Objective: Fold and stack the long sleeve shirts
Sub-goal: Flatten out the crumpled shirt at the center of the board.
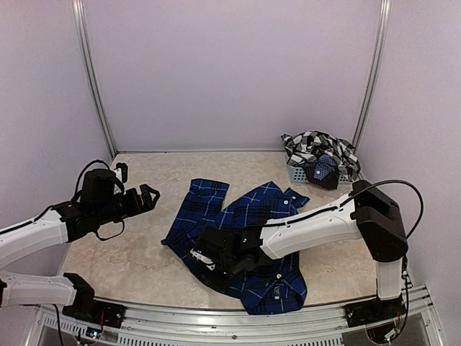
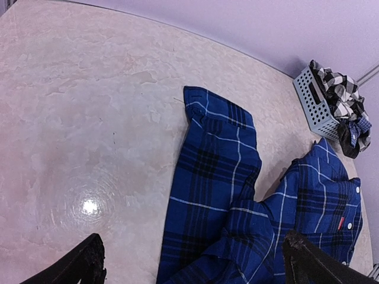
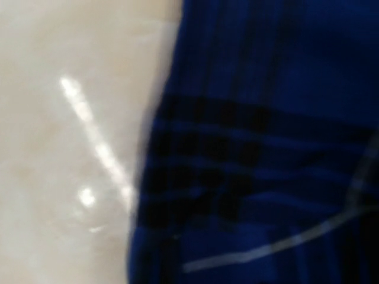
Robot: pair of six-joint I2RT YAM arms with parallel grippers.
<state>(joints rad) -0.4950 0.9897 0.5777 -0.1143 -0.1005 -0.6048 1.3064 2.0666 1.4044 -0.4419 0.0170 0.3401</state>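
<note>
A navy blue plaid long sleeve shirt (image 1: 248, 238) lies crumpled across the middle of the table, one sleeve (image 2: 213, 171) stretched toward the back. My right gripper (image 1: 204, 258) is down on the shirt's near left edge. The right wrist view holds only blurred blue cloth (image 3: 260, 154) and table, with no fingers in it, so the jaws' state does not show. My left gripper (image 1: 148, 196) hovers open to the left of the shirt, empty. Its fingertips (image 2: 83, 266) stand wide apart over bare tabletop. A black-and-white checked shirt (image 1: 317, 148) is heaped on the basket.
A small grey-blue mesh basket (image 1: 297, 174) stands at the back right by the wall, with a dark blue cloth (image 1: 325, 171) hanging over its front. Bare marble-look tabletop (image 1: 137, 245) lies left of the shirt. Purple walls close in the back and sides.
</note>
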